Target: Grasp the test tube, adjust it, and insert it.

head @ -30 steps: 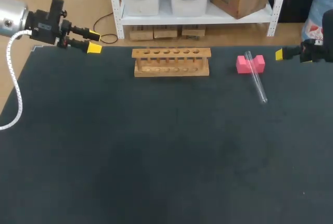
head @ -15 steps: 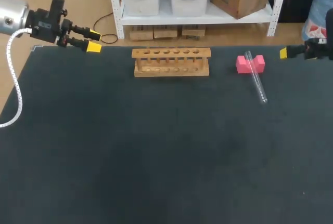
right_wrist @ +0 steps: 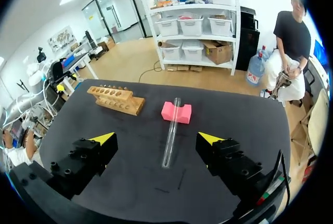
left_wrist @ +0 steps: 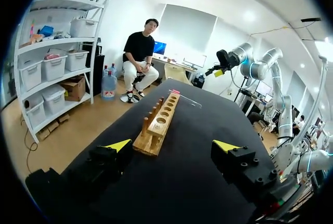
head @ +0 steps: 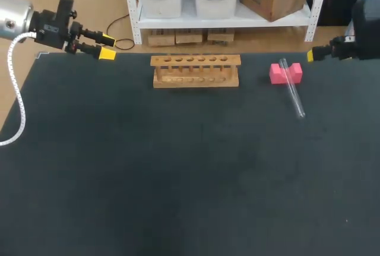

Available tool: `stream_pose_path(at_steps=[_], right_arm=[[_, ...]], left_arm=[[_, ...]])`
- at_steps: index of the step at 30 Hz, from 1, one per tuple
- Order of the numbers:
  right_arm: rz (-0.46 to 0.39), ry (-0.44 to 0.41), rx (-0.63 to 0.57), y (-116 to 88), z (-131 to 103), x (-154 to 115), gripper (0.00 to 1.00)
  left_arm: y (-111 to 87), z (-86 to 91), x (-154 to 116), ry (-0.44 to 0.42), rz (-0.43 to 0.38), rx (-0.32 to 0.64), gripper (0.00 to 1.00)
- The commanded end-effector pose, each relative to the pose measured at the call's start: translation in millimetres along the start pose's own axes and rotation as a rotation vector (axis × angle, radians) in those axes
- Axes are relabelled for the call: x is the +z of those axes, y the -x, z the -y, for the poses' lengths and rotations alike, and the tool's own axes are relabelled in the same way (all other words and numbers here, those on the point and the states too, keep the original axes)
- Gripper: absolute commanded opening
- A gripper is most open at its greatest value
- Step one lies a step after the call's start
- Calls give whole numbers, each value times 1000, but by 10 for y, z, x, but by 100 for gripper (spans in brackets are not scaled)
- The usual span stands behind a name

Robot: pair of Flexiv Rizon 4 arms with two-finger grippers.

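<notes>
Right hand (head: 310, 56), spread open, is shifting left toward the test tube (head: 292, 88), which is lying far-to-near, its far end resting on the pink block (head: 277, 73).

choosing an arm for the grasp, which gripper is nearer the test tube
Right. The right gripper hangs near the end of the test tube propped on the pink block. The left gripper is far off, on the other side of the wooden rack.

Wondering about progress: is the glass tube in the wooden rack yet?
No, the test tube lies across the pink block, apart from the wooden rack.
</notes>
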State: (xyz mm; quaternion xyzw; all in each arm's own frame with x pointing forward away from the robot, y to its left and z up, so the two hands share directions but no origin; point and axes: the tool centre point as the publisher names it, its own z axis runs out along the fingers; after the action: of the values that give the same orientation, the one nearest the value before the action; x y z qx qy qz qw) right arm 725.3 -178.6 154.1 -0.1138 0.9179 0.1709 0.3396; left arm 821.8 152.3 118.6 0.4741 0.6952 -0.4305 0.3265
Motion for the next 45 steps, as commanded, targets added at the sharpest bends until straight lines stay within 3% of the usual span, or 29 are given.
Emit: stream_pose_path(at_steps=[1,15,24,35,45], right_arm=[[65,-463,-12,-78,-41,198,100],[104,-533,-60,-69,13,751,100],[99,-491,-67,-228,103,1104,100],[76,-466,-88,-355,211,1283,100],[48,-390,-97,-436,246,1440,100]], left_arm=[[-3,-10,0,-2,0,0,100],[-3,-10,0,-2,0,0,100],[-3,-10,0,-2,0,0,100],[-3,-10,0,-2,0,0,100],[-3,-10,0,-2,0,0,100]])
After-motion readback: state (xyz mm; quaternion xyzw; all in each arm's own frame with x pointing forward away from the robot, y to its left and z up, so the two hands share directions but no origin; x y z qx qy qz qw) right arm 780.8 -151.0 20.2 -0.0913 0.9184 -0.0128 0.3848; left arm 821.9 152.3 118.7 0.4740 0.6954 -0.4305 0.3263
